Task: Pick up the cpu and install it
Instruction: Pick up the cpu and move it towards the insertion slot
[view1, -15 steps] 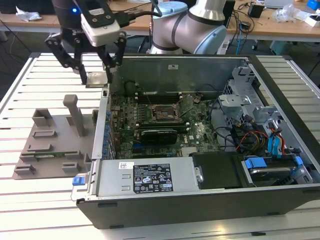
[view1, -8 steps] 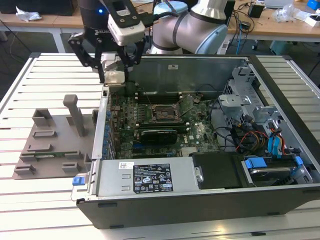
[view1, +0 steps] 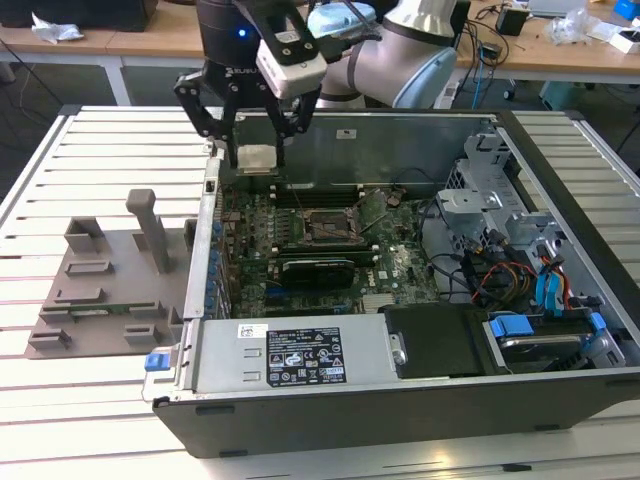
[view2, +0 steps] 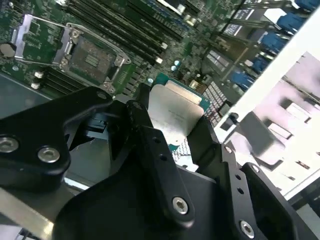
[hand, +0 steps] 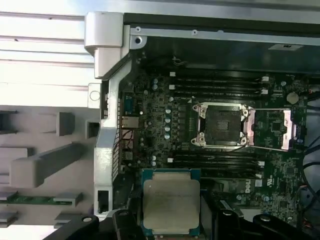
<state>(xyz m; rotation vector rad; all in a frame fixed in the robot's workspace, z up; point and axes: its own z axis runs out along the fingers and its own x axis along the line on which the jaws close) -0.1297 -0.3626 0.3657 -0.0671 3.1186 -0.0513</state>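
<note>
Gripper (view2: 172, 122), black, two-fingered: nearest item in both wrist views. Fingers (view2: 150, 145) are closed onto the cpu from two opposite sides.

Cpu (view2: 177, 105): flat square chip with a silvery-grey metal top plate on a thin green-edged board. It is held level in the gripper, top plate up, off every surface. In the exterior view it hangs above the corner of the open computer case (view1: 560, 400) on the exterior view's left, over the motherboard edge.
- Handling (judged): light, rigid and thin. The metal top looks smooth, so likely slick under the pads.
- Handling (judged): the underside is not seen and is presumed delicate.
- Handling (judged): best hold is as now, on two opposite edges, kept flat with no twisting.

Socket (hand: 222, 125): square and dark, with its metal load plate (hand: 272, 129) swung open beside it. It is unoccupied and well apart from the cpu.

Motherboard (hand: 160, 130): green, with memory slots either side of the socket.

Expansion card (view1: 318, 268): long and black, seated on the near side of the socket in the exterior view.

Tray (view1: 100, 290): grey plastic with upright posts, on the slatted table outside the case.
</note>
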